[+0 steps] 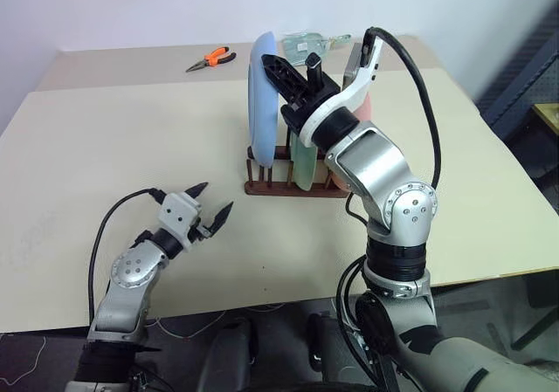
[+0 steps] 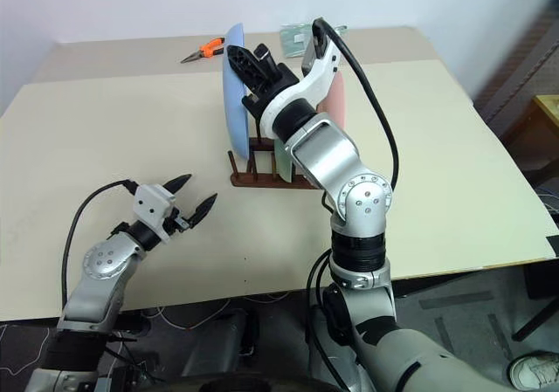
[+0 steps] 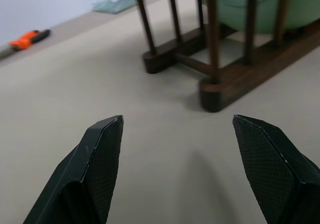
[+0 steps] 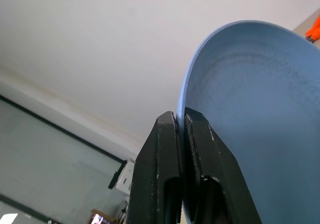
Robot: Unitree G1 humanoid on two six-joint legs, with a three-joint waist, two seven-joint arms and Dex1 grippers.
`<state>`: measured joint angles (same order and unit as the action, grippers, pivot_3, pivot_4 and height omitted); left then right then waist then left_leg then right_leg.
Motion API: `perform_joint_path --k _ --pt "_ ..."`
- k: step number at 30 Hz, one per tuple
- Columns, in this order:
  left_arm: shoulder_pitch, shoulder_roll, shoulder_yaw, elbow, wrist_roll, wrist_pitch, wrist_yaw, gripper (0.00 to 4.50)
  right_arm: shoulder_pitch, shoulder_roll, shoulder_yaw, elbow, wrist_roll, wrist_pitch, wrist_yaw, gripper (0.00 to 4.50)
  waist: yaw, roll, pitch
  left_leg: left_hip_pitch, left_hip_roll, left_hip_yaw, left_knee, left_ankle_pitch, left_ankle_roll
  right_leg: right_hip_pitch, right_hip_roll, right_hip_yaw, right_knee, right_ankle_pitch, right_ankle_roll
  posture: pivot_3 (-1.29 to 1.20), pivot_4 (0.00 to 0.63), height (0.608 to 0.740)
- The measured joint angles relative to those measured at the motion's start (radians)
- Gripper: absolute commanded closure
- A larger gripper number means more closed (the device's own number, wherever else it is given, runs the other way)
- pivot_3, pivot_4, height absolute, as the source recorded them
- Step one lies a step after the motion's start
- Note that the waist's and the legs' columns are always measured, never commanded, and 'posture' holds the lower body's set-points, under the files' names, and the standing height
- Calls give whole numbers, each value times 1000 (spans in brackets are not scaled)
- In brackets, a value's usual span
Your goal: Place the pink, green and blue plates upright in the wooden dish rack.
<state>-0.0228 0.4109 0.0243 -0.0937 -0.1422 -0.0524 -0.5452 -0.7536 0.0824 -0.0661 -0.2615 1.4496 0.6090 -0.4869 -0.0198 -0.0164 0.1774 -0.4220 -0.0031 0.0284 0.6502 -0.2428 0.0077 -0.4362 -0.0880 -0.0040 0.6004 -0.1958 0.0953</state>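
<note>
So from the head cam we see the wooden dish rack (image 1: 293,181) sitting mid-table with the blue plate (image 1: 261,99) standing upright at its 9 o'clock end, the green plate (image 1: 303,165) next to it, and a sliver of the pink plate (image 2: 334,102) behind the right arm. The right gripper (image 4: 181,121) is clenched on the blue plate's rim, which the right wrist cam shows up close. The left gripper (image 1: 210,208) hangs released at about 7 o'clock from the rack, holding nothing. Orange pliers (image 1: 210,58) lie at the table's 12 o'clock side.
</note>
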Motion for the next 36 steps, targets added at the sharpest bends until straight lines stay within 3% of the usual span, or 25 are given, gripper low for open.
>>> perform_joint_path --k 2,5,11,21,24,26,29,33,36 --pt "1 0 -10 -6 0 6 -9 909 0 0 0 8 -17 -6 -1 4449 0 0 0 0 0 0 0 0 0 0 0 0 0 0 0 0 150 738" --pt "0 -2 -12 -13 0 15 -15 909 0 3 -1 23 -34 -8 -2 3581 0 0 0 0 0 0 0 0 0 0 0 0 0 0 0 0 150 738" --pt "0 -5 -27 -23 0 27 -18 909 -18 -6 0 30 -93 -6 17 510 0 0 0 0 0 0 0 0 0 0 0 0 0 0 0 0 150 738" --pt "-6 -9 -42 -35 0 48 -19 909 -137 -157 8 22 -251 36 185 510 3 0 0 -1 0 0 0 0 0 0 1 0 -1 0 0 0 150 738" --pt "-13 -9 -43 -38 0 49 -17 909 -165 -298 4 -21 -322 41 298 510 9 0 0 -2 -1 0 1 0 0 0 0 -1 -3 0 0 0 150 738" --pt "-17 -10 -43 -39 1 50 -14 909 -157 -457 -1 -53 -419 30 407 510 12 0 0 -4 -2 0 1 0 0 0 0 -1 -4 0 0 0 150 738" --pt "-25 -11 -40 -38 4 48 2 909 -49 -700 -101 -54 -567 -14 536 510 22 -2 -1 -4 -2 0 1 -1 2 1 -1 -1 -6 0 0 0 150 738" --pt "-37 -26 -34 -30 2 48 27 909 192 -866 -191 31 -738 -63 649 510 26 -2 -1 -2 0 2 1 -1 2 1 0 0 -6 -1 0 0 150 738" --pt "-42 -24 -7 -3 3 46 46 909 420 -894 -188 107 -847 -95 745 510 25 -1 -1 -1 0 3 1 -1 2 1 1 1 -5 0 0 0 150 738"
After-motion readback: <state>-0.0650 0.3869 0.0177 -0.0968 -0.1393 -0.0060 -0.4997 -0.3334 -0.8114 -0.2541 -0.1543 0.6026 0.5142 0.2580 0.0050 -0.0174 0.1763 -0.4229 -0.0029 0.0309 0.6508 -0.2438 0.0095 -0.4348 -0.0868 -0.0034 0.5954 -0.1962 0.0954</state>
